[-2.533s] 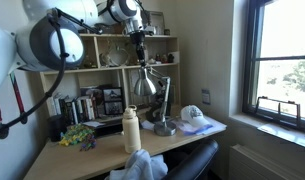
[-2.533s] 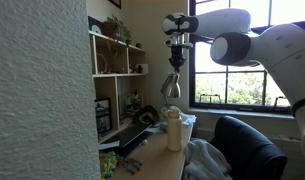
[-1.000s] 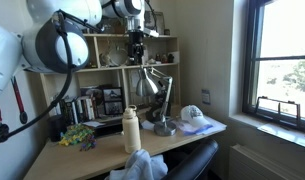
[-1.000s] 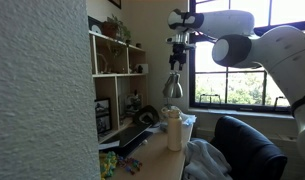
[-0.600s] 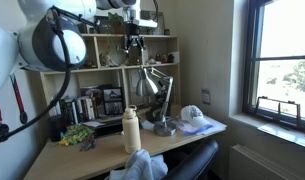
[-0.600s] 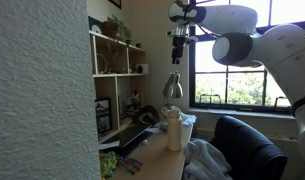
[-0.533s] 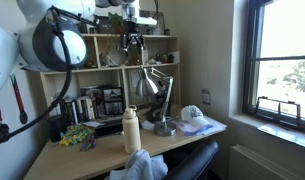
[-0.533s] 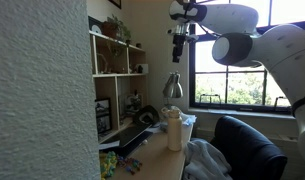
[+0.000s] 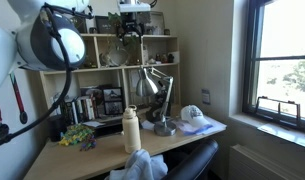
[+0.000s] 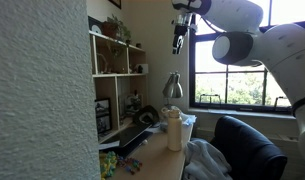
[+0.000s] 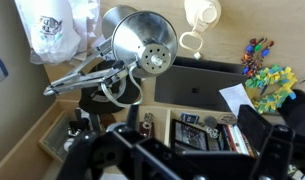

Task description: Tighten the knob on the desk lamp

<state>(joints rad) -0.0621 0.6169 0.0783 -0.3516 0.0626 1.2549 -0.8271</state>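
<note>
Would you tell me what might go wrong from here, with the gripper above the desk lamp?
1. The gripper hangs clear above the desk lamp; descending off-centre might tip its thin arms toward the white bottle nearby.
2. The shelf unit looks close beside the gripper; a wide swing may clip it.

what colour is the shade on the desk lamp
The desk lamp shade is shiny silver metal, clearest in the wrist view.

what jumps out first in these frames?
The desk lamp with its shiny cone shade stands on the desk, just behind a white bottle. The end effector hangs high above it, apart from the lamp. The wrist view looks down at the shade.
</note>
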